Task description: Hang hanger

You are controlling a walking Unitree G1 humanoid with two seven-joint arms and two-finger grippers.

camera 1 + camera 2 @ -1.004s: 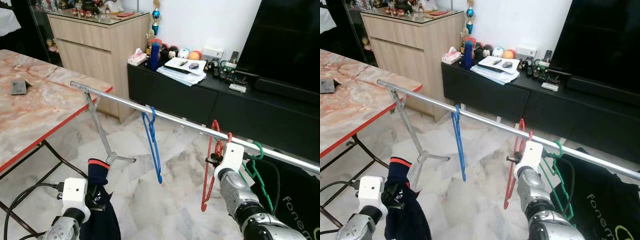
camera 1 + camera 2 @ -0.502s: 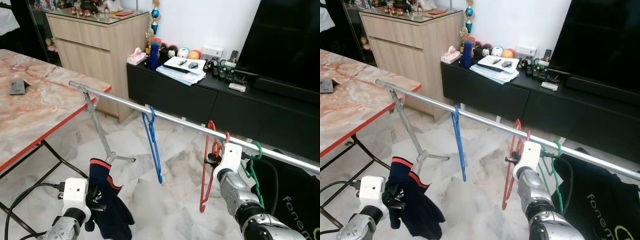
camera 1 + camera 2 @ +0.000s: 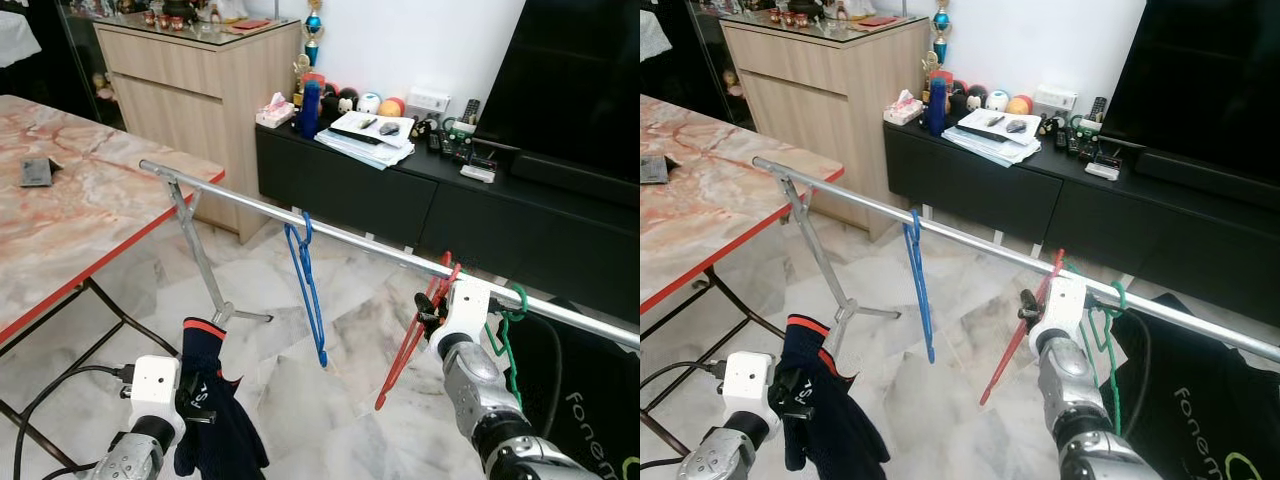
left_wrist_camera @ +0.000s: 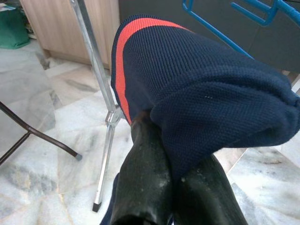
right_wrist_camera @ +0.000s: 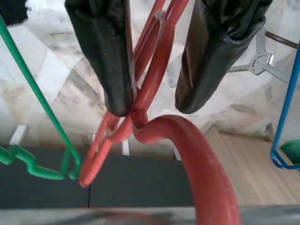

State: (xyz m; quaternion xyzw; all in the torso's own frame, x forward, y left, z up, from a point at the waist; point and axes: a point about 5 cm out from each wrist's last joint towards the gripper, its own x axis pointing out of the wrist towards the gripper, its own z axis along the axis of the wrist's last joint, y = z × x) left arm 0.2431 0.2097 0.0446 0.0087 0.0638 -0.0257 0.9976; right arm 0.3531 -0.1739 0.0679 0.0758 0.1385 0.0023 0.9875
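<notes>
right gripper (image 5: 149, 101): fingers spread, red hanger (image 3: 412, 335) neck sits in the gap between them; pads look slack on it, not pinching
hook: red hook curves from just past the fingertips up to the rail (image 3: 370, 245); wrist view shows it reaching the rail, looks seated over it but blurred at the contact
key relation: hanger lies straight ahead of the right fingers, between them; long axis slopes from the rail down and toward the robot's left, body tilted out instead of hanging plumb
next move (judgement): back the fingers out along the neck without dragging the hook off; hanger should swing to vertical once free
risk: a finger catching the neck could lift the hook off the rail
neighbours: green hanger (image 3: 505, 335) on the rail just beside, on the robot's right of the wrist; blue hanger (image 3: 308, 295) further along to the left, well apart
left gripper (image 4: 176, 180): low at front left, fingers pressed together on a navy cloth (image 4: 201, 89) with a red stripe; far from the rail, right arm is the one at the hanger
containers: none in play; tabletop (image 3: 70, 220) at left carries one small dark object
</notes>
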